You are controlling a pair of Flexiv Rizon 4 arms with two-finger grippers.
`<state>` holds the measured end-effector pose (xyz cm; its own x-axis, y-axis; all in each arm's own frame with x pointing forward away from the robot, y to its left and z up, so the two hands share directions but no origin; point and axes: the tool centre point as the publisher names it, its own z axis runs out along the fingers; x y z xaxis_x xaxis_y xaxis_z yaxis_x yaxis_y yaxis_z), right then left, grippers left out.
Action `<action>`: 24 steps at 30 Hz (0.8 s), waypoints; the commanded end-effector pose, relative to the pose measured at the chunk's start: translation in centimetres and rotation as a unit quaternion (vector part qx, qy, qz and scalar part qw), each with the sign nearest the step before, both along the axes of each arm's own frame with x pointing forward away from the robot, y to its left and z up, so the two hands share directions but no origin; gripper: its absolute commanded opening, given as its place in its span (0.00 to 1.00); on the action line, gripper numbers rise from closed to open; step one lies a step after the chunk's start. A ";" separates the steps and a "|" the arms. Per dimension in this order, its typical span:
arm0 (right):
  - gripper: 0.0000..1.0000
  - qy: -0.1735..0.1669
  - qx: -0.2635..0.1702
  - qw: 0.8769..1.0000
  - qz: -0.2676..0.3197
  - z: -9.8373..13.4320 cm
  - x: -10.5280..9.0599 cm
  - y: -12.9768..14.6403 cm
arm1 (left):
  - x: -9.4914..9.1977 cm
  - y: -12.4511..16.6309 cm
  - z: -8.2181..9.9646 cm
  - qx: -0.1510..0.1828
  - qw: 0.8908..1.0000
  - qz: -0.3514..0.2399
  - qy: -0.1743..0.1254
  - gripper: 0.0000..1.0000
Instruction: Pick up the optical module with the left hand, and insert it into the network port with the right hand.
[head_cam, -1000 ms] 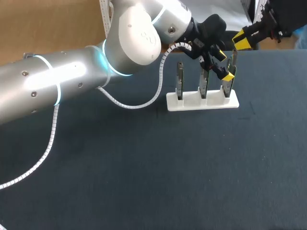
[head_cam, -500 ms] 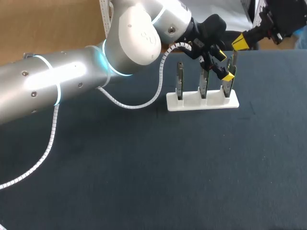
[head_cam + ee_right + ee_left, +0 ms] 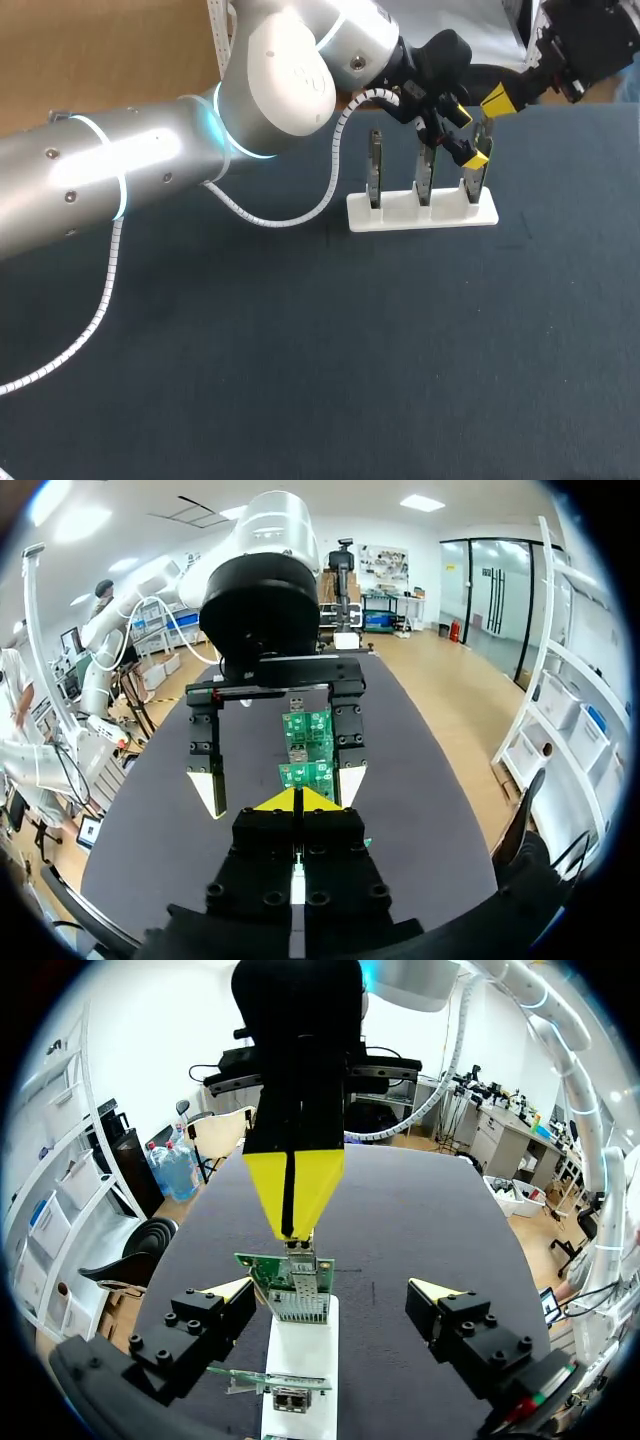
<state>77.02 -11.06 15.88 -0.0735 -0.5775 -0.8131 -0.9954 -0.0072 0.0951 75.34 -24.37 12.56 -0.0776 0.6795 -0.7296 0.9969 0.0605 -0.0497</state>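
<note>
A white stand (image 3: 422,213) holds three upright green network boards. My left gripper (image 3: 468,135) hangs open around the rightmost board (image 3: 296,1282), its yellow fingertips (image 3: 228,1293) well clear on either side. My right gripper (image 3: 497,98) comes in from the far right with its yellow tips pressed together, nothing visible between them. In the left wrist view the right gripper (image 3: 291,1200) points down onto a small grey metal piece (image 3: 297,1248) at the top of that board's port; it looks like the optical module's end. The right wrist view shows the right gripper (image 3: 297,800) shut just before the board (image 3: 305,748).
The left arm's white coiled cable (image 3: 300,215) sags onto the dark table (image 3: 300,350) left of the stand. The other two boards (image 3: 375,170) stand to the left of the grippers on the same stand.
The right gripper's fingers have come fully together and it has eased down and left toward the top of the rightmost board. The left arm has stayed put, still open.
</note>
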 end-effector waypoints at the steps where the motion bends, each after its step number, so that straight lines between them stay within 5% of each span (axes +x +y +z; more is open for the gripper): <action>1: 0.00 0.004 0.001 1.000 0.004 -0.2 0.3 0.1 | 0.2 -0.1 0.1 0.003 1.000 0.000 0.002 1.00; 24: 0.00 0.020 -0.006 1.000 0.004 -1.4 0.3 -0.1 | 0.2 -0.1 0.1 0.003 1.000 0.000 0.002 1.00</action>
